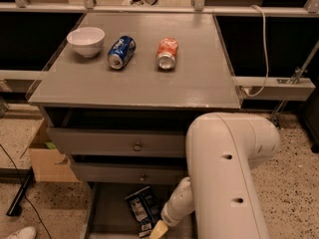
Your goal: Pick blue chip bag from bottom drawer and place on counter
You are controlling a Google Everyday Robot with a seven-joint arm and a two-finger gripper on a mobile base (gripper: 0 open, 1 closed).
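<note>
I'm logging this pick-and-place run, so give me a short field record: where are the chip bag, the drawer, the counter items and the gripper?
blue chip bag: lying flat in the bottom drawer
bottom drawer: pulled out below two knobbed drawers
counter: holds white bowl, blue can and orange can, both cans on their sides
gripper: low in the bottom drawer by the bag's right end, partly cut off by the frame edge; contact cannot be told
task status: bag not yet on counter

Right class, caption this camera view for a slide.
Gripper in bottom drawer beside blue chip bag; counter holds bowl, blue can, orange can.
</note>
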